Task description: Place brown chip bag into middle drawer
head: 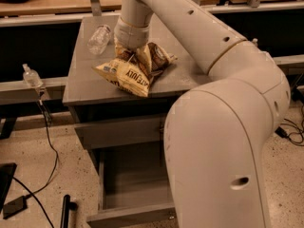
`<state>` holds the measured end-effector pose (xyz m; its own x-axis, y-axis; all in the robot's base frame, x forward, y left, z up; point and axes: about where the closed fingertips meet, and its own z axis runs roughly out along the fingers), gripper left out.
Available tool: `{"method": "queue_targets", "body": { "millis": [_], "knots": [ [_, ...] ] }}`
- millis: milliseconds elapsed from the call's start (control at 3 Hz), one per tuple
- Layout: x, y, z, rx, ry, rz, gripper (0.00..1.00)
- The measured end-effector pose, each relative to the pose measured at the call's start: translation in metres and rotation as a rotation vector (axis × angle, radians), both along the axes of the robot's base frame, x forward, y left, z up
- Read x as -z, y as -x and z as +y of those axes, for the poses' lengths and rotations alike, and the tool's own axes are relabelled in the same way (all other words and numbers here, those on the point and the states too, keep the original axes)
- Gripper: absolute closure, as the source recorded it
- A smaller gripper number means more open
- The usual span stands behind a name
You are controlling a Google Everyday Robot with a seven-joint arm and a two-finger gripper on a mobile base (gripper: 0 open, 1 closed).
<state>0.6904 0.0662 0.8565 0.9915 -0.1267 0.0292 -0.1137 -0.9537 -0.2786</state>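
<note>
Gripper sits on the brown chip bag, clasp untellable; the open middle drawer lies directly below, frontward.

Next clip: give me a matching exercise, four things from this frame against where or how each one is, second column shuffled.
1. brown chip bag
2. clear plastic bottle
3. middle drawer
4. gripper

A. pulled open, low on the cabinet
B. down on the bag, under the white wrist
C. lying on its side at the back left of the cabinet top
D. crumpled on the cabinet top, near its front edge

Pairs: 1-D, 2-C, 3-A, 4-B
</note>
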Motion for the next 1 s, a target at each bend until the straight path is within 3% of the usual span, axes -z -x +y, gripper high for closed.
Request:
{"method": "queue_targets", "body": {
  "millis": [667, 1000],
  "knots": [
    [-0.002, 0.0, 0.0, 0.0, 0.0, 0.0, 1.0],
    [-0.022, -0.011, 0.014, -0.012, -0.068, -0.026, 1.0]
  ]
}}
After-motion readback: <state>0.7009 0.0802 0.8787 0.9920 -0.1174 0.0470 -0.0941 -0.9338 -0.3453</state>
